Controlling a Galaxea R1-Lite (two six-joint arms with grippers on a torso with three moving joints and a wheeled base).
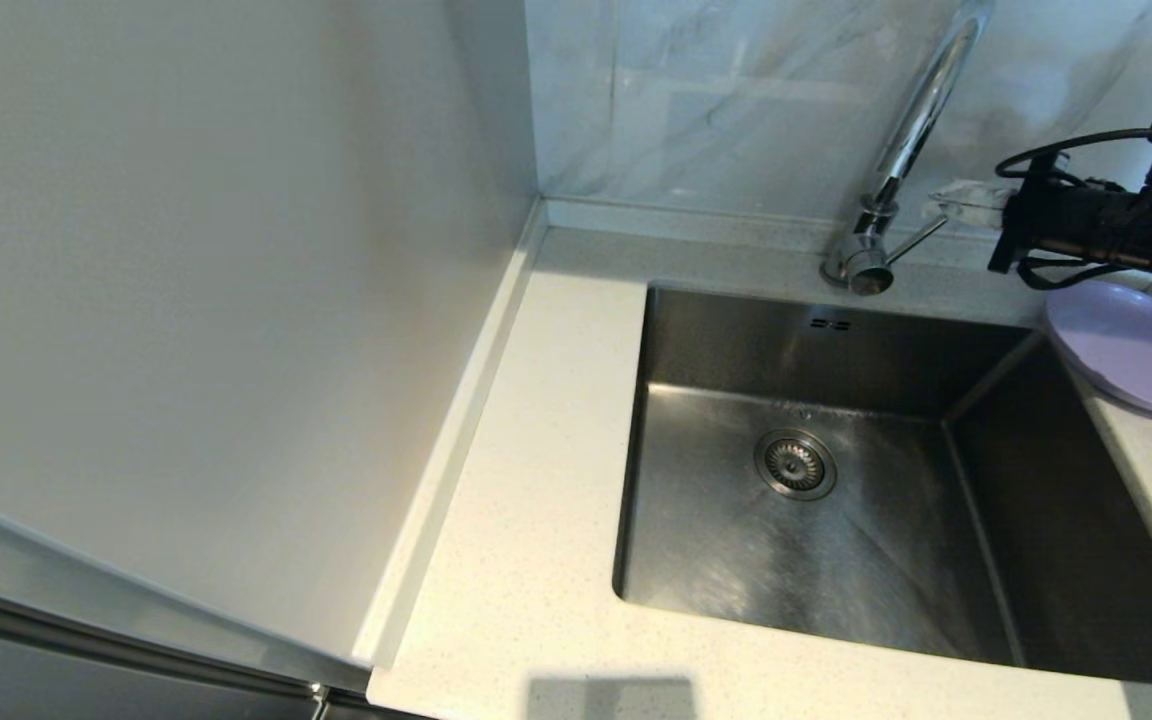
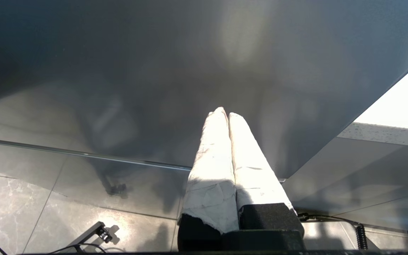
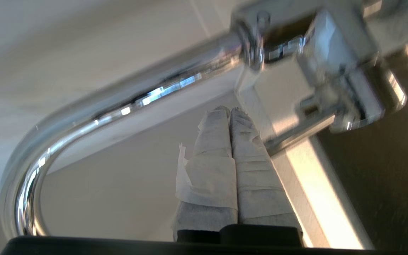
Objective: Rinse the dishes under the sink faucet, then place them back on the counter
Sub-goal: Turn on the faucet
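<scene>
While the right hand [image 3: 229, 110] is pinched shut and holds nothing, its tip sits by the thin lever [image 1: 921, 240] at the upper right. It should push the lever slowly so water from the faucet [image 1: 911, 130] runs into the sink [image 1: 736, 480].

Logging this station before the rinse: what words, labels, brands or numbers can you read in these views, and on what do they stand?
None can be read.
sink: a faint mark on its back slope above the drain strainer, too small to read.
faucet, lilac plate, counter: no text shows.
</scene>
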